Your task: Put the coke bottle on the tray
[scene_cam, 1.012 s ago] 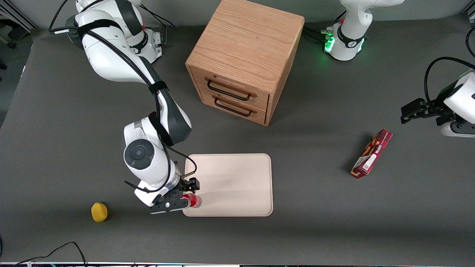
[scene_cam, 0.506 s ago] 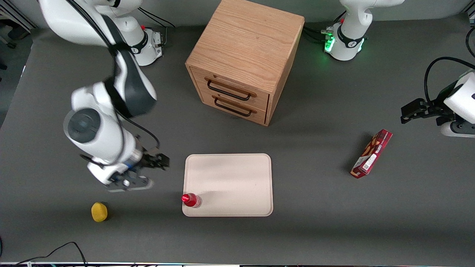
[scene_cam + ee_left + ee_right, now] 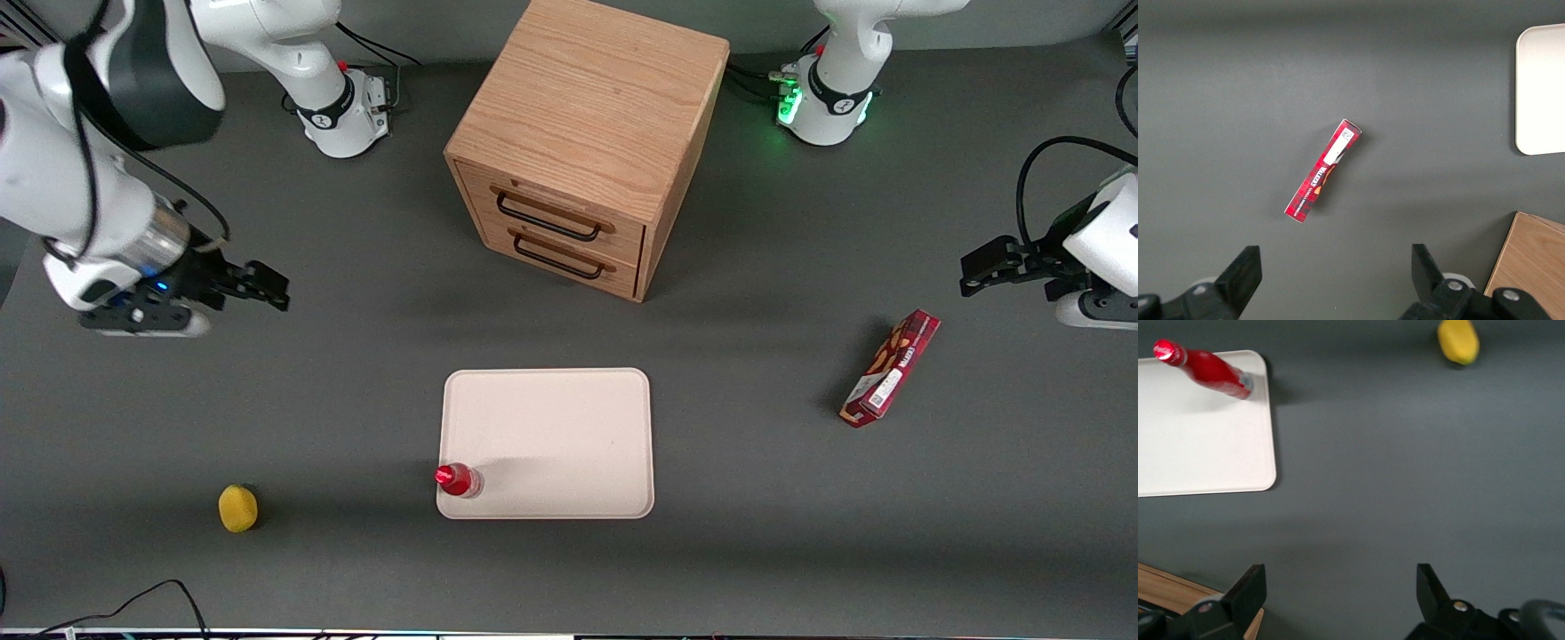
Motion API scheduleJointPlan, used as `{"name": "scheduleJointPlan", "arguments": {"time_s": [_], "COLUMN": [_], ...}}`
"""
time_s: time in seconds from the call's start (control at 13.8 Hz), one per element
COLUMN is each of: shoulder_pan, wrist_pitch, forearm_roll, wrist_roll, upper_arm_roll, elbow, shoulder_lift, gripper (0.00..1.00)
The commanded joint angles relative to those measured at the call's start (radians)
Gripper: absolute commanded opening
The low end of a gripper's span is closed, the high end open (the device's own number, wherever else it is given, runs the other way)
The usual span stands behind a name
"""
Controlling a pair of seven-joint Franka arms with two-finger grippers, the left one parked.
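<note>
I am seeing one coke bottle (image 3: 459,480), one tray (image 3: 569,427), one cabinet (image 3: 582,142), one snack box (image 3: 891,368), perhaps one lemon (image 3: 237,508); my gripper (image 3: 263,291) is hanging spread near the working arm's end.

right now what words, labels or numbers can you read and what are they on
Snack box: white lettering along its red side, too blurred to read; a white sticker near one end, also unreadable.
Coke bottle, standing on the tray: red label, no script legible.
Drawer cabinet and lemon: no text.
Gripper, open and empty, toward the working arm's end of the table: no markings readable.
</note>
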Motion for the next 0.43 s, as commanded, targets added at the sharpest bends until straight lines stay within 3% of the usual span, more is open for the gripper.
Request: {"name": "scheduleJointPlan", "arguments": {"time_s": [0.0,0.14,0.36], "shoulder_pan": [-0.057,-0.138,-0.144], "wrist_pitch": [-0.139,-0.184,-0.199], "forearm_roll": [-0.001,0.010,0.010], "wrist_roll": [-0.172,-0.201,-0.186], "upper_arm_roll": [0.003,0.007,0.010], "elbow": [0.052,0.098,0.099], "shoulder_lift": [-0.038,-0.040,-0.043], "gripper": [1.00,1.00,1.00]}}
